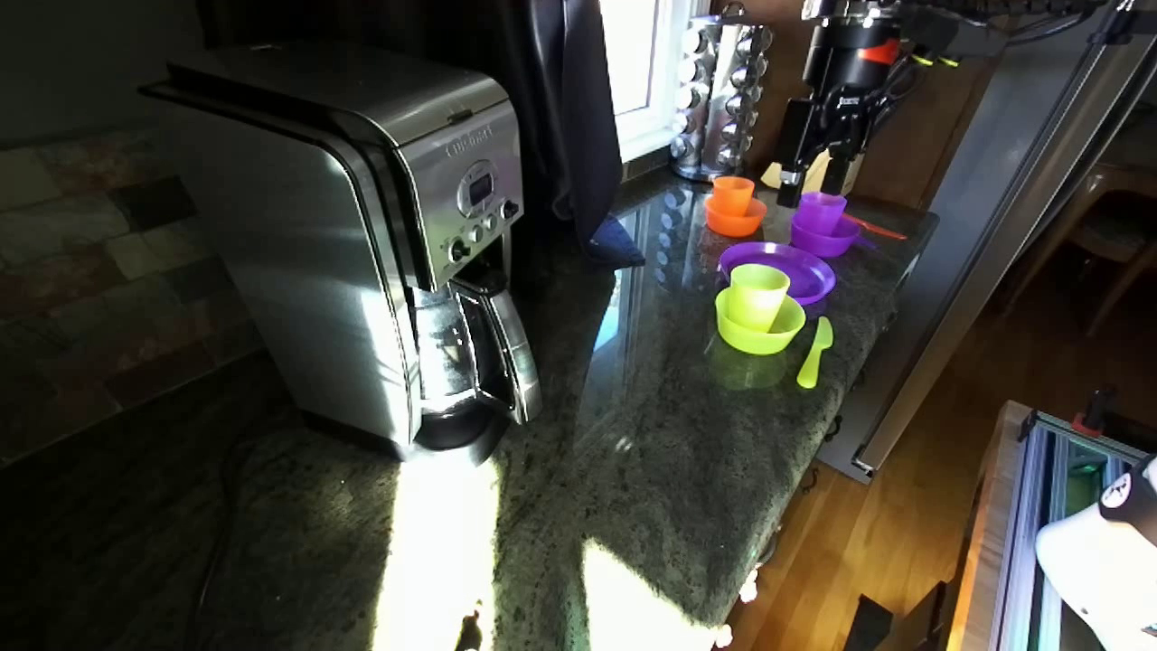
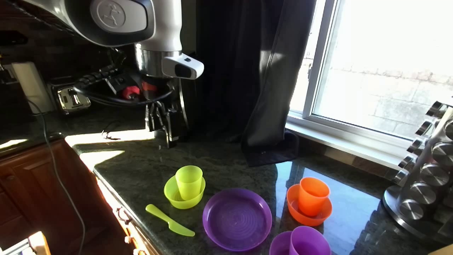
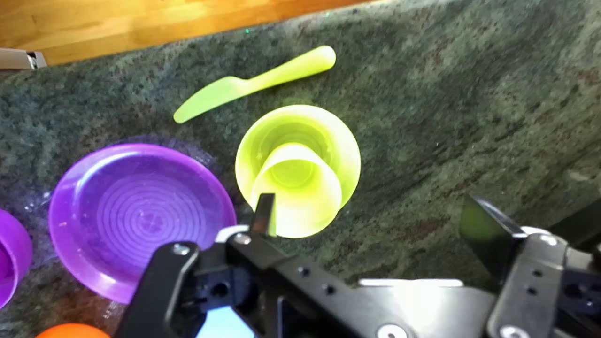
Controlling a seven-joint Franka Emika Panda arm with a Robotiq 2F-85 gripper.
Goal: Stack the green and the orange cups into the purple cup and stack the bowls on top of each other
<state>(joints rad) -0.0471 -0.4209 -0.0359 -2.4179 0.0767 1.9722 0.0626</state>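
The green cup (image 1: 757, 291) stands in the lime green bowl (image 1: 757, 343); both show in the wrist view, cup (image 3: 305, 209) and bowl (image 3: 346, 155). The orange cup (image 2: 313, 198) sits in the orange bowl (image 2: 307, 221). The purple cup (image 2: 310, 242) sits in the purple bowl (image 2: 279, 245), partly cut off there; in an exterior view the purple cup (image 1: 821, 215) shows fully. My gripper (image 1: 812, 188) is open and empty, raised above the counter. In the wrist view the gripper (image 3: 371, 211) has its left finger overlapping the green cup's rim; its right finger is over bare counter.
A purple plate (image 2: 237, 219) lies between the bowls. A green knife (image 3: 253, 82) lies near the counter edge. An orange utensil (image 1: 875, 227) lies by the purple bowl. A coffee maker (image 1: 362, 253), a dark curtain (image 2: 244, 71) and a spice rack (image 1: 719, 99) stand around.
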